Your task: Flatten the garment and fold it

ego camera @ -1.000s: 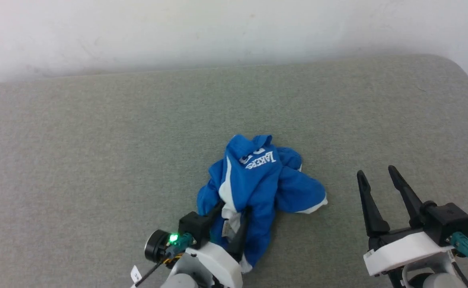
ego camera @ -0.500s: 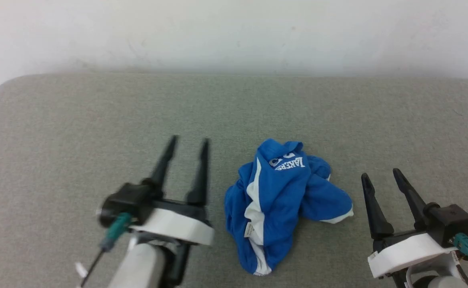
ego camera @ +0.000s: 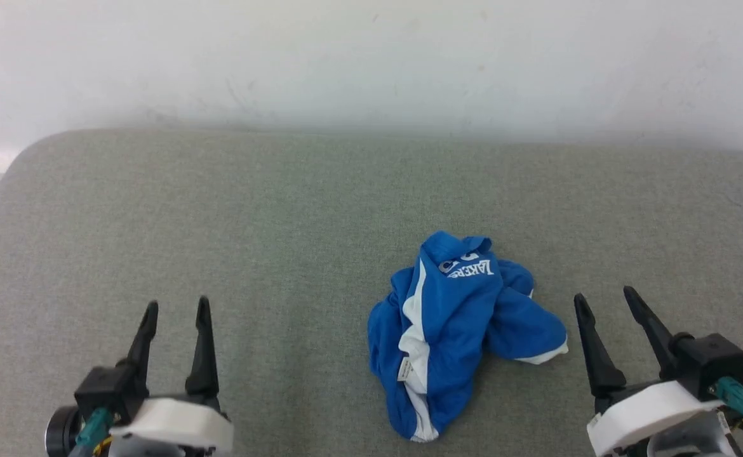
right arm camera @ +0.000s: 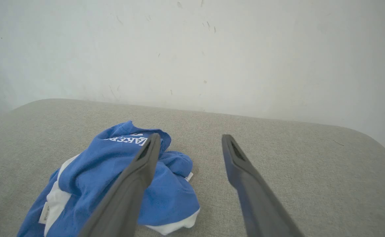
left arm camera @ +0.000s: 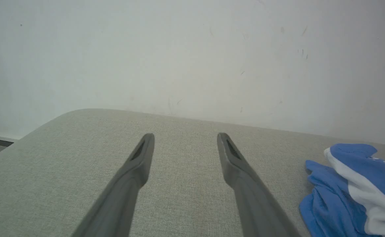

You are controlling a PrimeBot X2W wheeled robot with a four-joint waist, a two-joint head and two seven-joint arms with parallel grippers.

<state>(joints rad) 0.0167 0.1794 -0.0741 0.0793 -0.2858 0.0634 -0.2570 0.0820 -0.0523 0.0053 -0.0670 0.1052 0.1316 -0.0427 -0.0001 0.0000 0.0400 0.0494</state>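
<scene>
The garment (ego camera: 457, 330), bright blue with white stripes and a white print, lies crumpled in a heap on the grey padded surface (ego camera: 282, 209), right of centre. Its small white tag faces the front. My left gripper (ego camera: 176, 310) stands open at the lower left, well clear of the cloth, nothing between its fingers. My right gripper (ego camera: 605, 298) is open at the lower right, just beside the heap's right edge, not touching it. The left wrist view has the garment (left arm camera: 350, 191) at its right edge; in the right wrist view the garment (right arm camera: 107, 171) lies left of the open fingers.
A pale wall (ego camera: 371, 57) rises right behind the surface's far edge. The surface's rounded left corner (ego camera: 22, 152) drops off to the floor. Bare grey padding stretches left of the heap and behind it.
My left gripper pulled back from the garment's front edge to the lower left. The head camera has turned, so the whole picture shifted. The right gripper stayed open.
</scene>
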